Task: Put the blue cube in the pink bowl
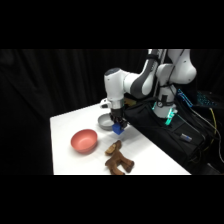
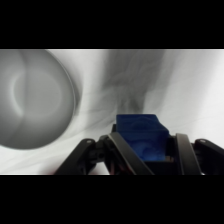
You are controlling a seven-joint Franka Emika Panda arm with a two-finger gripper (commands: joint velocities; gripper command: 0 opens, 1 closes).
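Note:
The blue cube sits between my gripper's two fingers, which are shut on it. In the side view the gripper hangs well above the table with the blue cube at its tip, next to the grey bowl. The pink bowl rests on the table to the left of the gripper, apart from it and with nothing inside. It is out of the wrist view.
A grey metallic bowl stands just behind the gripper; in the wrist view the grey bowl fills the left side. A brown toy figure lies near the table's front edge. A black bag with cables lies along the table's right side.

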